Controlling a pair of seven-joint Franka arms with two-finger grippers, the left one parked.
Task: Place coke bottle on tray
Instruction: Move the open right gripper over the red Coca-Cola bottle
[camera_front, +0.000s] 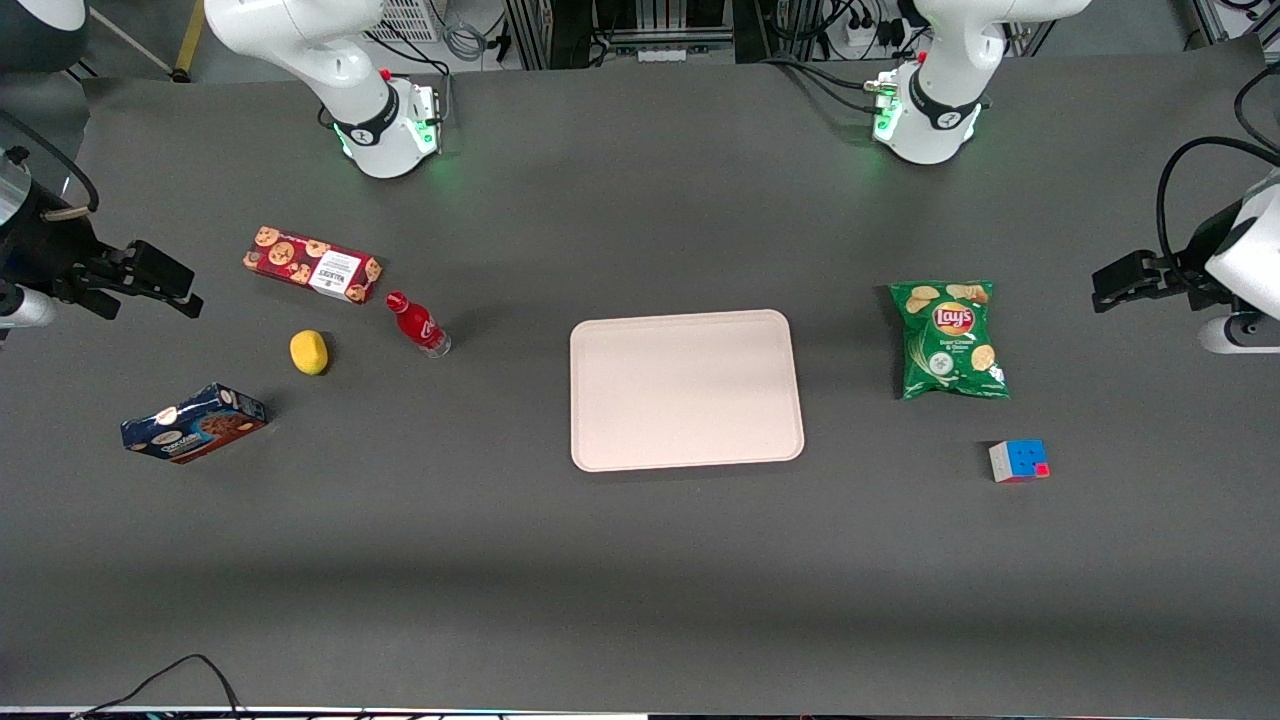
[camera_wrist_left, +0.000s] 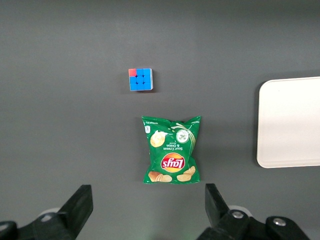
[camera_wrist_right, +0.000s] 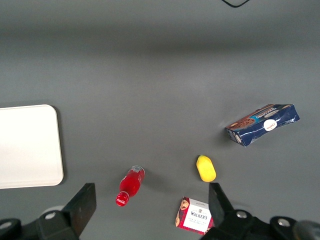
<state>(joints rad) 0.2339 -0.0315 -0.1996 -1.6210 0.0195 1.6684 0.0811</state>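
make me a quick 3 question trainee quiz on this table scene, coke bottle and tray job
1. True or false: the coke bottle already lies on the tray.
2. Which object lies nearest the bottle: A) chips bag B) lemon C) puzzle cube?
3. Fill in: the gripper is high above the table, fingers ____, holding nothing.

Key:
1. False, it lies on the table, apart from the tray.
2. B
3. open
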